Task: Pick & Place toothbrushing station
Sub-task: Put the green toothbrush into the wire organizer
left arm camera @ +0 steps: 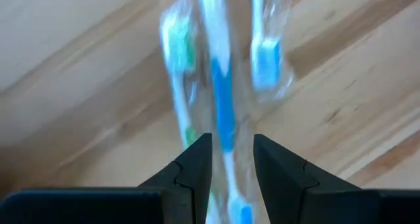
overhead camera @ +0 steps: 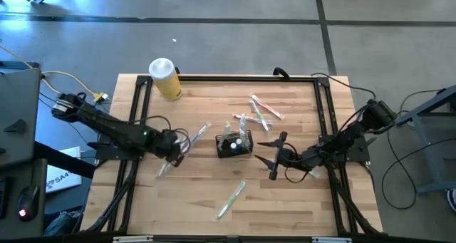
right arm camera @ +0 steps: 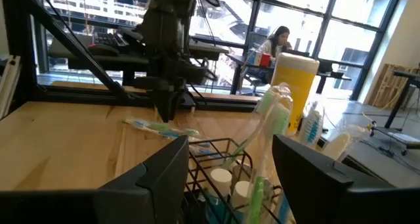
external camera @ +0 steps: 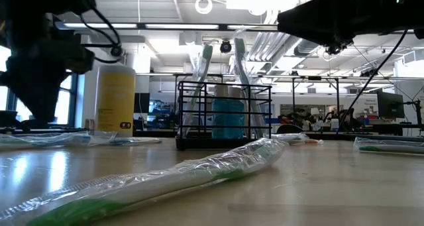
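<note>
The black mesh caddy (overhead camera: 235,144) stands at the table's middle on its base, with wrapped toothbrushes upright in it; it also shows in the low view (external camera: 222,116) and the right wrist view (right arm camera: 220,159). My right gripper (overhead camera: 274,157) is open just right of the caddy, apart from it, fingers pointing at it. My left gripper (overhead camera: 177,149) is left of the caddy, low over the table, part open above a plastic-wrapped blue toothbrush (left arm camera: 223,99). A green-and-white brush (left arm camera: 178,53) lies beside it. My left gripper has its two fingers apart above the wrapped blue toothbrush. The fingers come from above, slanting from the table's left, and point down at the brush, whose handle end reaches away toward the caddy. The brush lies on the table.
A yellow cylinder with a white lid (overhead camera: 165,78) stands at the far left. Loose wrapped toothbrushes lie behind and to the right of the caddy and near the front edge (overhead camera: 231,199). A black frame borders the table (overhead camera: 214,78). A person (right arm camera: 275,40) sits in the room beyond.
</note>
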Robot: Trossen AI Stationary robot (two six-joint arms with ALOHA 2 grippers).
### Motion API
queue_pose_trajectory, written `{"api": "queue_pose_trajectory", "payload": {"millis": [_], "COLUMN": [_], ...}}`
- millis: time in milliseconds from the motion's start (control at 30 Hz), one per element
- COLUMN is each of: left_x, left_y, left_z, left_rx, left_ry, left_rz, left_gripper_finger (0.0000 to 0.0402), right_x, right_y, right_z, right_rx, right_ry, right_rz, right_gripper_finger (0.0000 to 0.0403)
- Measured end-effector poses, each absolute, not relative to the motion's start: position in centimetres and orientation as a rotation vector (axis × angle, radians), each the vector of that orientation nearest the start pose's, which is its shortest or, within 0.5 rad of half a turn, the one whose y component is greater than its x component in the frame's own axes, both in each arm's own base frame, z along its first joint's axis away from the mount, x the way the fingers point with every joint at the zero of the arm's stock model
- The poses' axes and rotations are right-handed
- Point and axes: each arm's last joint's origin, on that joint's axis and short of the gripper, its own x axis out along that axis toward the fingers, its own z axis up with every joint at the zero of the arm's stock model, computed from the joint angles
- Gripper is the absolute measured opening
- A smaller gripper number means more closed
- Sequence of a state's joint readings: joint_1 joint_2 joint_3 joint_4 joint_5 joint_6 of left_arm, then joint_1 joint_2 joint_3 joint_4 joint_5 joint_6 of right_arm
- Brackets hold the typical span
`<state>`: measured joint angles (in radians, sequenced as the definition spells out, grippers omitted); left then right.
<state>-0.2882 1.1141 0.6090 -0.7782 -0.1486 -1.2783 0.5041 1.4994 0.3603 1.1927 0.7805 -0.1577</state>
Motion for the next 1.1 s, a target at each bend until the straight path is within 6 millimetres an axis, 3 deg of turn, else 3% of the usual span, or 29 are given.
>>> {"api": "queue_pose_trajectory", "payload": {"millis": [433, 800, 1100], "left_x": [17.8, 17.7, 18.6], "left_y": [-1.9, -1.9, -2.0], "left_z": [17.4, 17.3, 15.4], "left_rx": [-0.849, -0.830, -0.780], "left_ry": [1.110, 1.108, 1.191], "left_rz": [0.778, 0.808, 0.862], "left_gripper_finger": [0.0109, 0.0109, 0.0109], "right_x": [22.7, 22.7, 22.7], "right_y": [10.0, 10.0, 10.0], "right_z": [17.3, 17.3, 17.3], "right_rx": [-0.127, -0.126, -0.128], "right_ry": [-0.010, -0.012, -0.010], "right_rz": [-0.258, -0.258, -0.257], "right_gripper_finger": [0.0212, 0.0212, 0.0212]}}
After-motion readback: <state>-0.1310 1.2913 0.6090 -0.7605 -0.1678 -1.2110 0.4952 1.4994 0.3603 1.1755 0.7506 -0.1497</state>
